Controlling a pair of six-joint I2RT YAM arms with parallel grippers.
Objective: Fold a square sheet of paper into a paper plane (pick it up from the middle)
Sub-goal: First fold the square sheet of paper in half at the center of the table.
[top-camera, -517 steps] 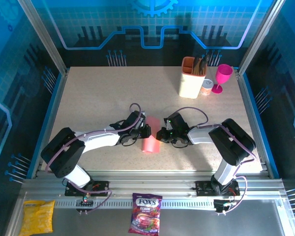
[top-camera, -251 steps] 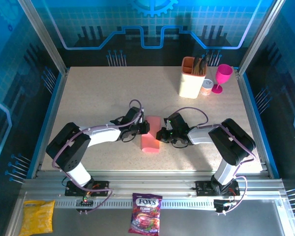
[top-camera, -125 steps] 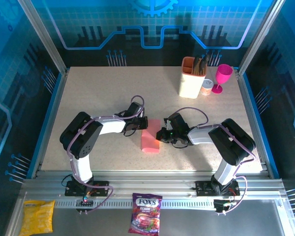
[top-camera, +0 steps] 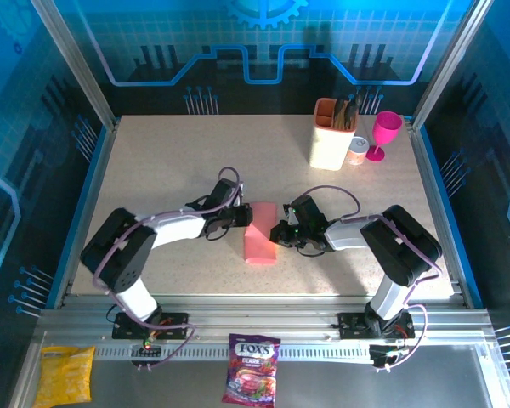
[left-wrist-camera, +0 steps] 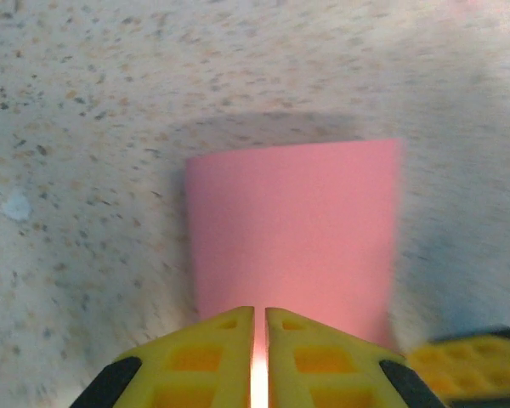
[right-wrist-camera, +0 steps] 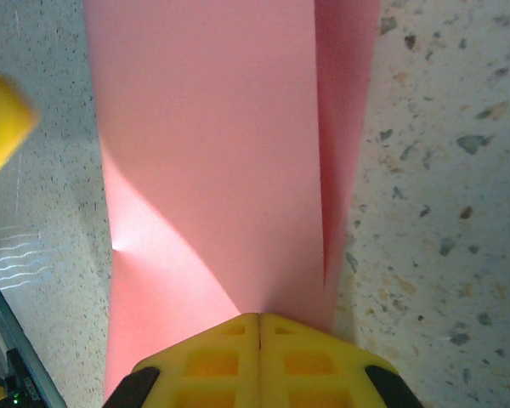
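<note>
Where each tool met the sheet was hidden by its own yellow, honeycomb-patterned fingers (right-wrist-camera: 206, 361), so a grip could not be confirmed; the left tool (top-camera: 240, 218) showed only a hairline slit; the right tool (top-camera: 276, 234) was pressed together; the paper plane (top-camera: 258, 240), thin, smooth and salmon-pink with one long crease, lay mid-worktop (top-camera: 170, 161) between them, nearer the near edge.

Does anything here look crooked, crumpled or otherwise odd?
The pink paper pinched by the right gripper bulges instead of lying flat, with a small dent near one edge. Nothing looks spilled or broken.
</note>
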